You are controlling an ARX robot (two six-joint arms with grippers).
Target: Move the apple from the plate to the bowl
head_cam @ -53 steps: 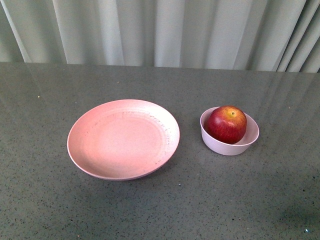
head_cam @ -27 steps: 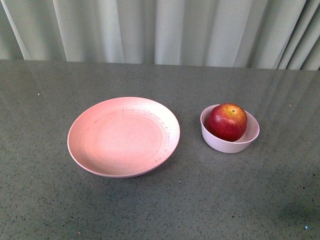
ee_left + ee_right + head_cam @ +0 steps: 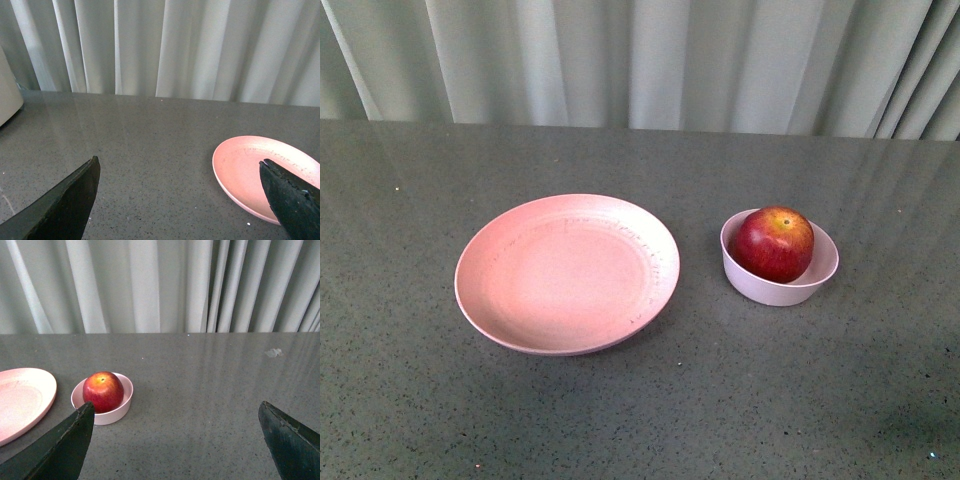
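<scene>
The dark red apple (image 3: 775, 243) sits inside the small pale bowl (image 3: 778, 284) at the right of the front view. The wide pink plate (image 3: 567, 273) lies empty to the bowl's left. Neither arm shows in the front view. In the right wrist view the apple (image 3: 103, 391) rests in the bowl (image 3: 114, 414), and my right gripper (image 3: 176, 410) is open and empty, well back from it. In the left wrist view my left gripper (image 3: 179, 165) is open and empty over bare table, with the plate (image 3: 245, 170) beside one fingertip.
The things stand on a grey speckled table (image 3: 640, 400). Pale curtains (image 3: 640, 60) hang behind the table's far edge. A white object (image 3: 7, 95) stands at the edge of the left wrist view.
The front view shifted slightly between the earliest frame and half a second ago, so plate and bowl sit a little higher in the picture. Nothing has moved since.
</scene>
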